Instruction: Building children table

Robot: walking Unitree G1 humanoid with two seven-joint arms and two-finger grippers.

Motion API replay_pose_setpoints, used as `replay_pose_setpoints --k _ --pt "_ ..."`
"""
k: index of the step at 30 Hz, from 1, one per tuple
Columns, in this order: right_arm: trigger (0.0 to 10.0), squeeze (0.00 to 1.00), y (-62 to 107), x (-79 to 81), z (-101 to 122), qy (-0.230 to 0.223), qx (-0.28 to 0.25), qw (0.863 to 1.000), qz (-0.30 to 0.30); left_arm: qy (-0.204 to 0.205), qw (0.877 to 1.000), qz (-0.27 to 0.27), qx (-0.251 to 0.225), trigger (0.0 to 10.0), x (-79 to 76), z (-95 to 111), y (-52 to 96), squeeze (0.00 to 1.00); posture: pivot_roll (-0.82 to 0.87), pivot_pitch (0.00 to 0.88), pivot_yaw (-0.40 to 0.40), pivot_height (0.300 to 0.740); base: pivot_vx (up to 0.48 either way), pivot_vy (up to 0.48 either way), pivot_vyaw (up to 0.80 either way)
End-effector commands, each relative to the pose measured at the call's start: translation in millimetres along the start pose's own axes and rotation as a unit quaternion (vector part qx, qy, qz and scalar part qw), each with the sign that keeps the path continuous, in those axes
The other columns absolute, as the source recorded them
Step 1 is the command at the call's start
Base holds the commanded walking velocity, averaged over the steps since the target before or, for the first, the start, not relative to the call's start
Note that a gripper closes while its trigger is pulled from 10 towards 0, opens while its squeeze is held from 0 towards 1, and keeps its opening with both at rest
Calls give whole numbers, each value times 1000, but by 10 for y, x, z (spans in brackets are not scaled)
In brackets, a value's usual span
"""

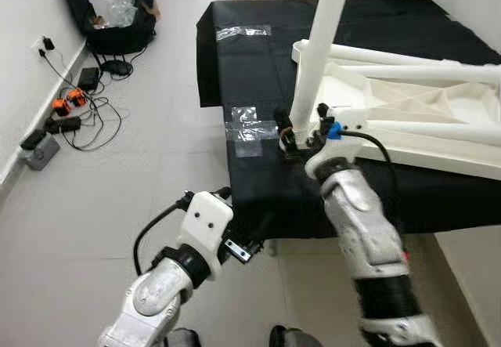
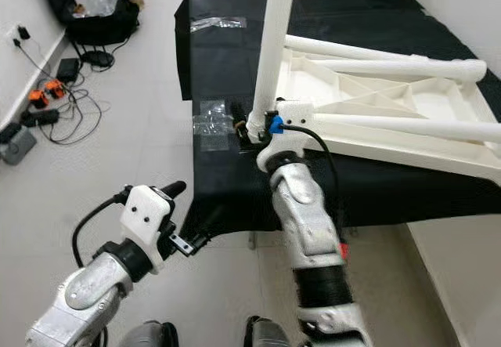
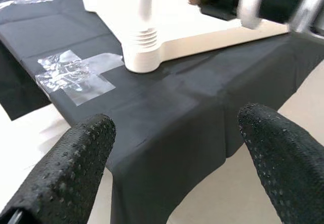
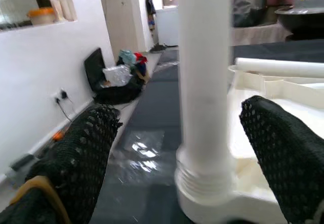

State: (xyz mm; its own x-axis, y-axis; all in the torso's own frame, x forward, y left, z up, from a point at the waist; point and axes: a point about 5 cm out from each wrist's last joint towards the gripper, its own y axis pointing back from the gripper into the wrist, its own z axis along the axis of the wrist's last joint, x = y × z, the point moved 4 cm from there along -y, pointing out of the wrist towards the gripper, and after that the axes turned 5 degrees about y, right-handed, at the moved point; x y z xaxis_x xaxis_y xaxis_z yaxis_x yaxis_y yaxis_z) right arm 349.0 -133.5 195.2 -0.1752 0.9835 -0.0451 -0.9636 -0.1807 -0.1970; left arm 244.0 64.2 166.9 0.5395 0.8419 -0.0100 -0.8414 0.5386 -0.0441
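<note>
Right gripper (image 1: 291, 137) sat with fingers spread either side of the upright white leg (image 1: 319, 41), screwed into the upside-down tabletop (image 1: 407, 104) on the black-draped table (image 1: 258, 65). Left gripper (image 1: 249, 247) hung spread too.

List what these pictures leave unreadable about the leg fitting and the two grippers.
- Upright white plastic table leg: top cut off by the eye views' upper edge.
- How far it is screwed into the upturned white plastic tabletop: blurred in the right wrist view.
- Right gripper: fingers flank the leg with gaps.
- Left gripper: open, short of the black cloth.
</note>
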Motion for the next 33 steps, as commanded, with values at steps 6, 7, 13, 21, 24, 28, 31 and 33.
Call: replay_pose_setpoints --k 6,7,13,21,24,28,31,33 --pt "10000 0 296 -278 -226 12 39 997 -59 3 997 76 -10 10000 242 31 43 0 59 58 -39 740 0 0 0" --pt "10000 0 325 -334 -257 15 45 996 -72 0 994 106 -16 10000 356 64 69 0 60 52 -40 740 0 0 -800" --pt "10000 0 349 -451 -250 25 51 993 -99 -18 982 188 -26 10000 713 132 193 0 64 41 -41 740 0 0 -800" --pt "10000 0 178 -460 -142 27 34 992 -115 -47 965 254 -50 10000 1064 297 271 0 70 41 -43 740 111 0 -259" --pt "10000 0 104 -445 -110 24 31 993 -109 -49 960 270 -58 10000 1130 350 278 0 70 38 -50 740 313 0 0" --pt "10000 0 42 -427 -100 19 31 994 -101 -49 957 280 -60 10000 1153 365 289 0 70 37 -52 740 239 0 0" --pt "10000 0 13 -390 -128 16 38 995 -92 -45 952 297 -57 10000 1178 364 307 0 75 37 -56 740 0 0 0" --pt "10000 0 3 -347 -148 13 43 996 -80 -60 950 301 -60 10000 1185 388 309 0 76 35 -57 740 0 0 0"
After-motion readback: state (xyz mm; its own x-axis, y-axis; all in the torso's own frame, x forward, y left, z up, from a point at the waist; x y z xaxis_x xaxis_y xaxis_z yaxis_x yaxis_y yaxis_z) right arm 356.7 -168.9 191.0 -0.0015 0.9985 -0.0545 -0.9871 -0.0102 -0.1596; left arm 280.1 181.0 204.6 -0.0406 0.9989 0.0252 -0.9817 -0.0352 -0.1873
